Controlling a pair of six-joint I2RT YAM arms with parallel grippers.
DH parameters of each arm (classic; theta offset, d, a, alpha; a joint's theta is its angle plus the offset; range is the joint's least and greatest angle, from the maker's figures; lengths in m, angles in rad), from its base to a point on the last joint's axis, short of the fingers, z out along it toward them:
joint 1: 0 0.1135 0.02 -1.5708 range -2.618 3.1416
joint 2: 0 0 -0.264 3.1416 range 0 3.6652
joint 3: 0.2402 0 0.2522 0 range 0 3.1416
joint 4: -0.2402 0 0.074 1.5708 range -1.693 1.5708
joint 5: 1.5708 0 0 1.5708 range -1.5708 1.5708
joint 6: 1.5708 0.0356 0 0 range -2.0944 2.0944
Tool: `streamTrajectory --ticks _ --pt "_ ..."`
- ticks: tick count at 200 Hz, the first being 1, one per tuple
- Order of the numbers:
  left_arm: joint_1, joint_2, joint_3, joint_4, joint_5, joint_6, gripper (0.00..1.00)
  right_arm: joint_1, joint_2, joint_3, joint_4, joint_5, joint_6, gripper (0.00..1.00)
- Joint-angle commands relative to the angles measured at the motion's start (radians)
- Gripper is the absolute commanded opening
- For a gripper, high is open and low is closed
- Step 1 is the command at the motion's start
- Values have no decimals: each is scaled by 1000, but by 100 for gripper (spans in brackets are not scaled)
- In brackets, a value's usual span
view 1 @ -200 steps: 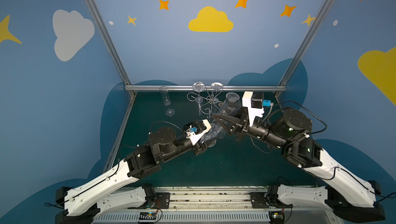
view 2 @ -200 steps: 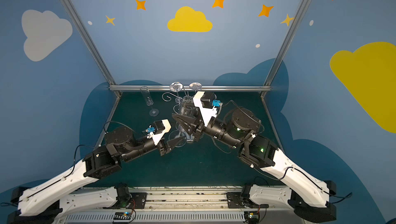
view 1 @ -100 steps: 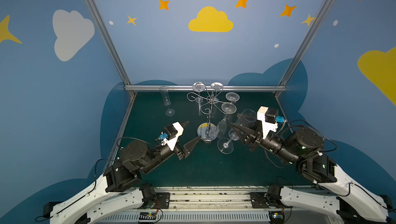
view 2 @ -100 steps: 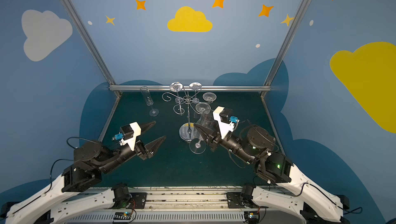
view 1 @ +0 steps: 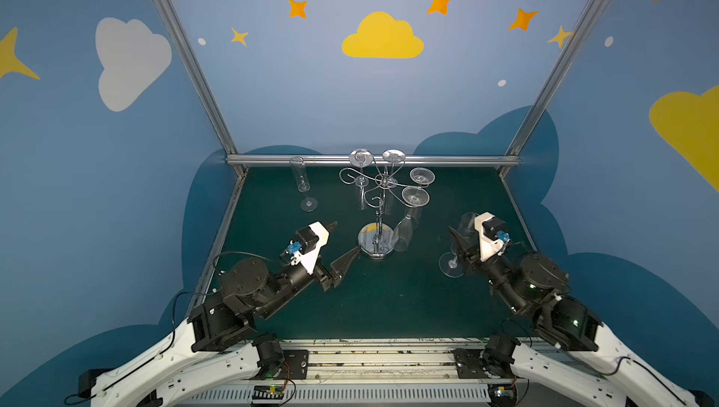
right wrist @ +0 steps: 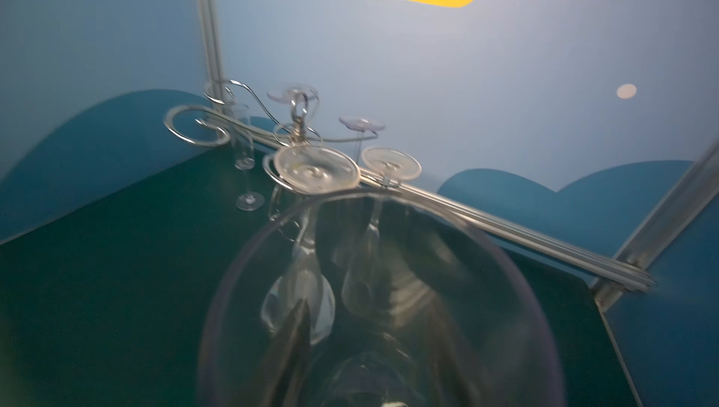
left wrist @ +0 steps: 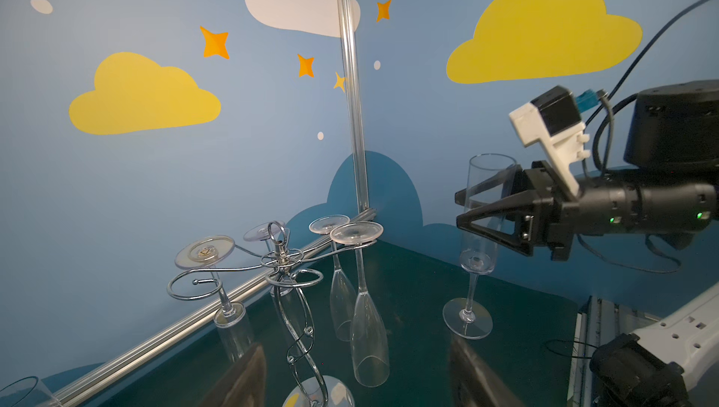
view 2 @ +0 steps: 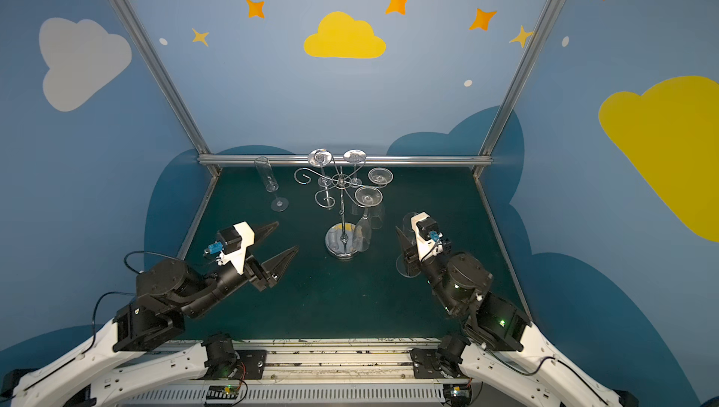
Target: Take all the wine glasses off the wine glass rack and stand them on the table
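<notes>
The glass is off the rack and stands upright well to the right of it, bowl up and foot down low over the mat; whether the foot touches the mat cannot be told. The right gripper holds it, its two black fingers closed on either side of the bowl, above the stem. In the right wrist view the glass's rim fills the lower part, blurred. In both top views the rack stands mid-table toward the back, its round base on the mat. Four hung glasses dangle upside down from its arms by their feet, on the back and right side; two scroll arms on the left and front carry nothing. A spare glass stands upright at the back left, apart from the rack. The left gripper is spread wide and holds nothing, well above the mat, to the front left of the rack
</notes>
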Motion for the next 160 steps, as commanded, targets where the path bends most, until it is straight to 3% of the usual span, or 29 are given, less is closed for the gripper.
streamTrajectory --ticks 1,34,61,81,109,160 --pt "-3 3 -12 43 -37 19 73 -123 6 -85 161 -58 -32 24" --pt "1 7 -28 100 -78 62 75 -427 93 -217 389 -312 87 24" --pt "4 15 -27 114 -113 97 75 -627 253 -245 579 -512 191 23" --pt "10 18 -33 144 -144 123 75 -678 393 -199 659 -585 200 24" --pt "31 34 -32 180 -164 161 76 -710 576 -46 635 -671 162 24" --pt "126 115 4 209 -129 175 77 -740 850 172 674 -699 102 22"
